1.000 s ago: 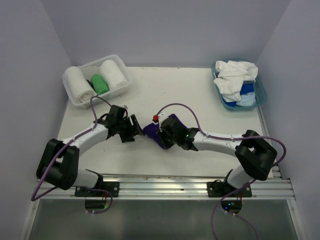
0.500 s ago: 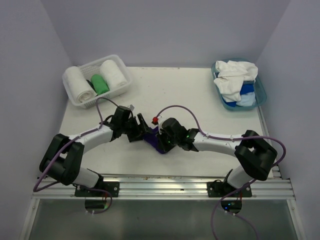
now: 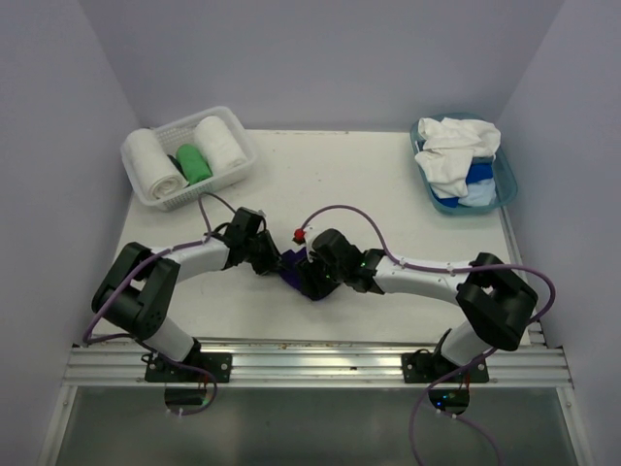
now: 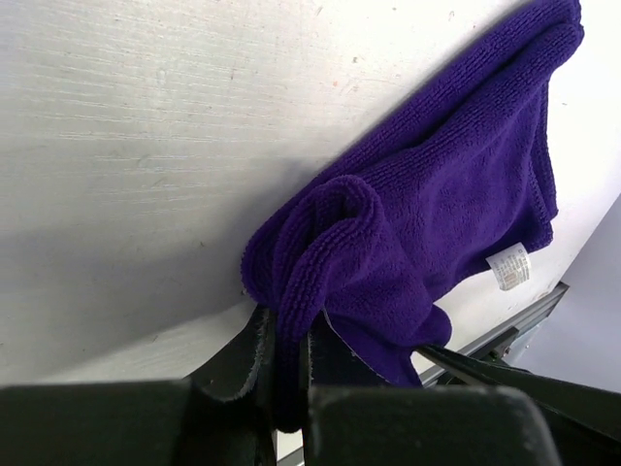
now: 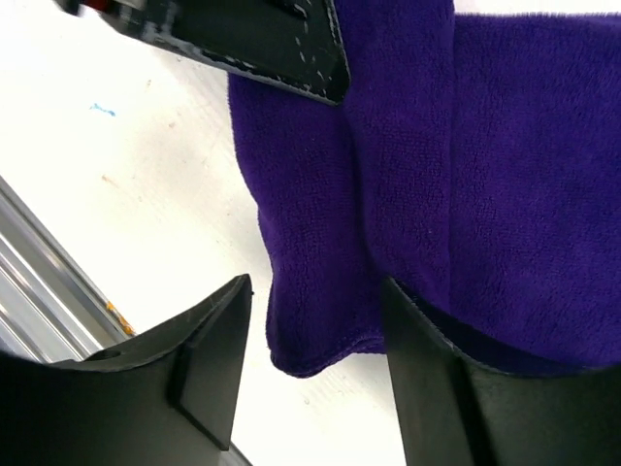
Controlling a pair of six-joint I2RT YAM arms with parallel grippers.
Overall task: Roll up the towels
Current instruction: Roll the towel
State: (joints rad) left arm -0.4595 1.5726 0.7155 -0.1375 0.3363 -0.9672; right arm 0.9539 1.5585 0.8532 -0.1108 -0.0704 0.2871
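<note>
Running along the near edge at 6 o'clock, a metal rail carries both arm bases. From it the left arm reaches in from 8 o'clock and the right arm from 4 o'clock. They meet just short of the middle of the white surface.

Between them lies a deep purple towel, bunched and partly folded on the surface. The left jaws are clenched on a raised fold at the towel's edge. In the left wrist view that fold is pinched thin between the two black fingers, and a small white label shows on the towel toward 4 o'clock.

The right jaws are released. In the right wrist view their fingers stand apart, straddling the towel's lower hem, with the right-hand one lying over the purple pile. A black part of the other arm crosses that view at 12 o'clock, touching the towel.

Farther back at 10 o'clock, a white lattice basket holds two rolled white towels with a rolled green towel between them. At 2 o'clock a translucent teal tub holds loose white towels heaped over a royal blue towel and a pale blue towel
</note>
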